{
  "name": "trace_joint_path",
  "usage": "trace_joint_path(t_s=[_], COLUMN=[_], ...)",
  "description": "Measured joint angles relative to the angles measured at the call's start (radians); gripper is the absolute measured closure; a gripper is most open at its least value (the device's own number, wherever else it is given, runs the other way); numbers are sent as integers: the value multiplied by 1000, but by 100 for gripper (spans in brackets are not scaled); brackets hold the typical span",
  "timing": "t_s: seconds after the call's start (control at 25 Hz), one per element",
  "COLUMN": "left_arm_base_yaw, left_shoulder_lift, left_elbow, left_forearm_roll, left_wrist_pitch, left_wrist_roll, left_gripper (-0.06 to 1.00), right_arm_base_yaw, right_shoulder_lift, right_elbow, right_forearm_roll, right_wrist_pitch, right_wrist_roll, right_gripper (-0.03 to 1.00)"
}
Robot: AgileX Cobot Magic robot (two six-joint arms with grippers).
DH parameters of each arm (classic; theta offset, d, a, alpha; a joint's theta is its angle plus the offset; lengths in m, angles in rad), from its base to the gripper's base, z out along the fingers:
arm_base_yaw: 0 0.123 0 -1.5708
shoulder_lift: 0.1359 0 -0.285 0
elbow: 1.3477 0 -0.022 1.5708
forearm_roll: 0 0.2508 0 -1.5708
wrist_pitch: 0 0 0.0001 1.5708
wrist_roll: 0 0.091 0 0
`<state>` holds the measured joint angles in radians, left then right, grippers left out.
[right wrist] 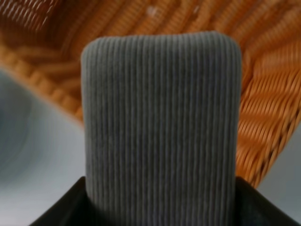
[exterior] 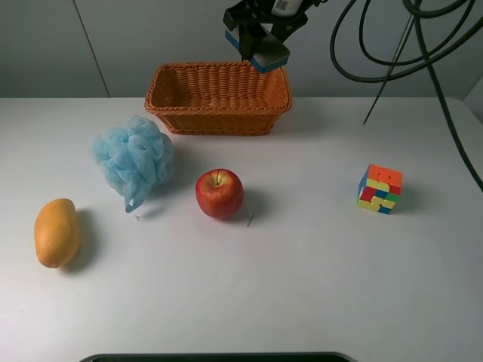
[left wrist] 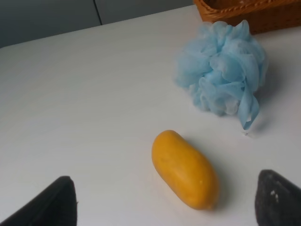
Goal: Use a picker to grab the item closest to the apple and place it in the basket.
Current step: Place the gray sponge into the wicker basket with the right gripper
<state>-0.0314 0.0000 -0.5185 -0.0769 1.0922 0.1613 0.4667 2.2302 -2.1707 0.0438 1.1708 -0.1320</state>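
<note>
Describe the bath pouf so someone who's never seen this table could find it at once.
Start at the wicker basket at the far edge of the table. Just in front of its left corner, left of the red apple, sits the bath pouf. It is the only soft, ruffled light-blue thing; its neighbours are smooth fruit.

White table (exterior: pixel 302 286) against a pale grey wall (exterior: pixel 45 45).

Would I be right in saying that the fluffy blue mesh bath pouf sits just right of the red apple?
Not quite: the fluffy blue mesh bath pouf sits just left of the red apple, as the exterior high view shows.
</note>
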Motion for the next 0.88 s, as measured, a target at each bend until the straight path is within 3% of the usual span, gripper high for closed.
trace_joint_path(t_s=[0.16,0.48,0.88], left_arm_base_yaw=[0,0,0], left_shoulder_lift=[0,0,0], left_elbow=[0,0,0], left_forearm_roll=[0,0,0], left_wrist_pitch=[0,0,0], left_wrist_roll=[0,0,0], left_gripper=[22,22,22], right_arm_base_yaw=[-22,-38,-38], right_shoulder_lift=[104,232,304], right_elbow=[-83,-95,-95], right_forearm_roll=[28,57,127], right_wrist_pitch=[-102,-322,-347], right_wrist_roll=[0,4,8], right_gripper=[54,54,54])
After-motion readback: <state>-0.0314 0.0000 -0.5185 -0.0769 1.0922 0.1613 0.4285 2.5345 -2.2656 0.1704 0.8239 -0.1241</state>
